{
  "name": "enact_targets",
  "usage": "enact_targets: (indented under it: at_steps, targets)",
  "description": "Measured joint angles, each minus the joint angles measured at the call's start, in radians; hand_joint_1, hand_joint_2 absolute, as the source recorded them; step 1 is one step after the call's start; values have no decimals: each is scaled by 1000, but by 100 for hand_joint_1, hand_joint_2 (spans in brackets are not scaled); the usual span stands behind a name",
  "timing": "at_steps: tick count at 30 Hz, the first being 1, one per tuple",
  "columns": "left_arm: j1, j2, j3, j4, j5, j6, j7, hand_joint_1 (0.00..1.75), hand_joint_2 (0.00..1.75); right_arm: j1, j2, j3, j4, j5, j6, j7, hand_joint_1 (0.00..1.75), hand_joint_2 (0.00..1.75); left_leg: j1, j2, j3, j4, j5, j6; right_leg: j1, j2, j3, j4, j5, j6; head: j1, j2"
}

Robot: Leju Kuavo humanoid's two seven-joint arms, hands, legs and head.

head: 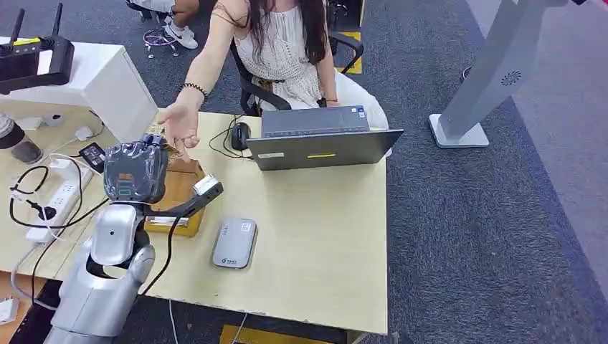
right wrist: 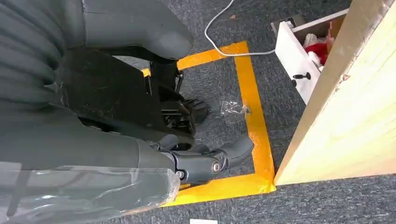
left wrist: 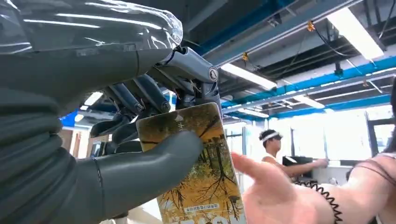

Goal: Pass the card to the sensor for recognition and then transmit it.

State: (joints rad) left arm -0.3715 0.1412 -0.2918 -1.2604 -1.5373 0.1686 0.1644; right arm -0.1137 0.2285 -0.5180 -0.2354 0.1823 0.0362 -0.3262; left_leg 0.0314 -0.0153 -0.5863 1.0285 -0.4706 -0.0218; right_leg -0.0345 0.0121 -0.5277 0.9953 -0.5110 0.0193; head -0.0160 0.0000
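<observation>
My left hand point(head: 136, 172) is raised over the left part of the table point(head: 323, 236). It pinches a card point(left wrist: 201, 172), printed with yellow autumn trees, between thumb and fingers point(left wrist: 140, 93). A seated person's open palm point(head: 179, 127) is stretched out just beyond my hand, and in the left wrist view that palm point(left wrist: 275, 196) lies right beside the card's edge. The grey card sensor point(head: 234, 243) lies flat on the table, nearer me and to the right of my hand. My right hand point(right wrist: 187, 154) hangs beside the table with nothing in it, fingers loosely apart.
A wooden box point(head: 179, 197) sits under my left forearm. An open laptop point(head: 323, 140) and a mouse point(head: 240, 135) stand at the far edge. A power strip point(head: 54, 204) with cables lies at the left. By my right hand are the table's side point(right wrist: 355, 107) and an open drawer point(right wrist: 299, 51).
</observation>
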Motion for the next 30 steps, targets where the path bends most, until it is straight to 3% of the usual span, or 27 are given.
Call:
enact_targets:
  at_steps: [5, 15, 16, 30]
  targets:
    - [-17, 23, 0, 0, 0, -15, 35, 175, 175, 0, 0, 0, 0, 4, -1, 2, 0, 175, 0, 0, 0, 0, 0, 0, 0, 0, 0, 0, 0, 0, 0, 0]
    - [-36, 38, 29, 13, 0, -24, 13, 175, 175, 1, 0, 0, 2, 10, -4, 5, 0, 175, 0, 0, 0, 0, 0, 0, 0, 0, 0, 0, 0, 0, 0, 0]
    - [-36, 38, 29, 18, 0, -24, 12, 0, 175, 1, 0, 0, 2, 10, -3, 5, 0, 175, 0, 0, 0, 0, 0, 0, 0, 0, 0, 0, 0, 0, 0, 0]
    - [-14, 12, 31, 18, 0, 17, -37, 0, 175, 2, 0, 0, 2, 12, -6, -1, 0, 175, 0, 0, 0, 0, 0, 0, 0, 0, -1, 0, 0, 0, 0, 0]
